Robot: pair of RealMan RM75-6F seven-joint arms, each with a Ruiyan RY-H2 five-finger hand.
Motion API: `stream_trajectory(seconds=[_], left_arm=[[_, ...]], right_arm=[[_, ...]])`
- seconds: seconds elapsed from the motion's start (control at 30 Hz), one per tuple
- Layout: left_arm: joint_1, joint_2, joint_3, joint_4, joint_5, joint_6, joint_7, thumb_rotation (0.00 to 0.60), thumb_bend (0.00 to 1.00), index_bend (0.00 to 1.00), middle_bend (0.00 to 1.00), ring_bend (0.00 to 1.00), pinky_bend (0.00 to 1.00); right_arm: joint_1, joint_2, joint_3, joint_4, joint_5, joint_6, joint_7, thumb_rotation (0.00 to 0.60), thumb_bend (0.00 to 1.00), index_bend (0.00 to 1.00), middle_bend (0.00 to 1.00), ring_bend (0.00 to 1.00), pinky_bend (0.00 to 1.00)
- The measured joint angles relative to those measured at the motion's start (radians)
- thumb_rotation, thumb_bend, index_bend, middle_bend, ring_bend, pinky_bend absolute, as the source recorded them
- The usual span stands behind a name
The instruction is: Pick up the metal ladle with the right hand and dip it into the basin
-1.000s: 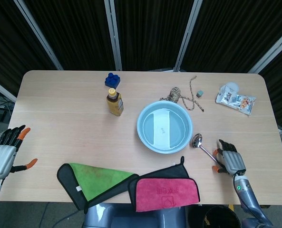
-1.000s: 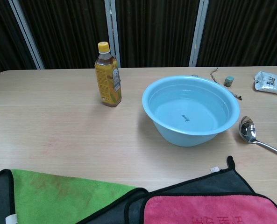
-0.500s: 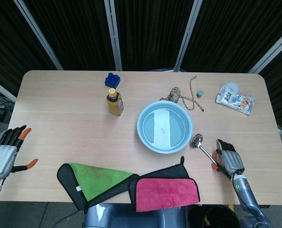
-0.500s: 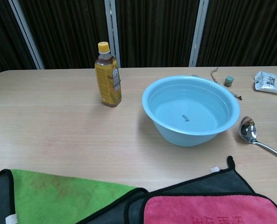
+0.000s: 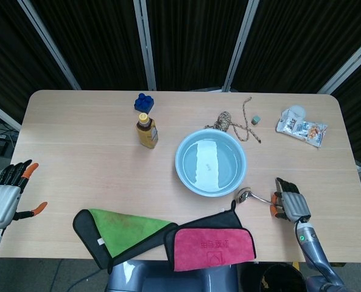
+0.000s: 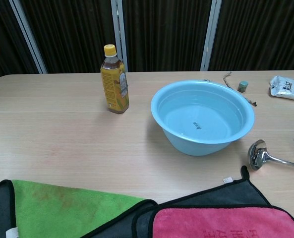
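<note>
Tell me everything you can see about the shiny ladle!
The metal ladle is silvery and mirror-bright, with a round bowl and a long thin handle. It lies near the table's front edge, just in front of the blue basin, its bowl close to a corner of the dark cloth. The handle runs out to the right hand, which grips its far end. It is not in the basin yet.

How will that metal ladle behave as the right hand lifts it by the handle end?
The ladle looks rigid polished metal, so probably stiff but slippery. The right hand sits at the thin handle's far end; the bowl may droop or twist. It likely pivots easily on the table.
</note>
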Motion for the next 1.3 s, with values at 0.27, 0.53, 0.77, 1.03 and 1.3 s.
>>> stream_trajectory(seconds=[0.27, 0.53, 0.77, 1.03, 1.3], left_arm=[[0.002, 0.006, 0.004, -0.001, 0.013, 0.006, -0.017, 0.446, 0.22, 0.0, 0.0, 0.0, 0.0], [0.006, 0.017, 0.01, -0.002, 0.032, 0.02, -0.047, 0.441, 0.22, 0.0, 0.0, 0.0, 0.0], [0.009, 0.023, 0.014, 0.002, 0.046, 0.028, -0.071, 0.444, 0.22, 0.0, 0.0, 0.0, 0.0], [0.008, 0.031, 0.026, -0.001, 0.068, 0.027, -0.096, 0.442, 0.22, 0.0, 0.0, 0.0, 0.0], [-0.006, 0.041, 0.037, -0.002, 0.08, -0.003, -0.122, 0.442, 0.22, 0.0, 0.0, 0.0, 0.0]], right_arm=[[0.002, 0.032, 0.004, -0.041, -0.001, 0.008, -0.032, 0.6, 0.51, 0.65, 0.0, 0.0, 0.0], [0.002, 0.101, 0.01, -0.151, 0.009, 0.02, -0.125, 0.6, 0.56, 0.67, 0.0, 0.0, 0.0], [0.006, 0.191, 0.019, -0.274, 0.035, 0.015, -0.217, 0.6, 0.59, 0.7, 0.0, 0.0, 0.0], [0.011, 0.337, 0.026, -0.407, 0.073, -0.027, -0.214, 0.6, 0.6, 0.72, 0.0, 0.0, 0.0], [0.014, 0.433, 0.04, -0.46, 0.086, -0.033, -0.166, 0.6, 0.6, 0.73, 0.0, 0.0, 0.0]])
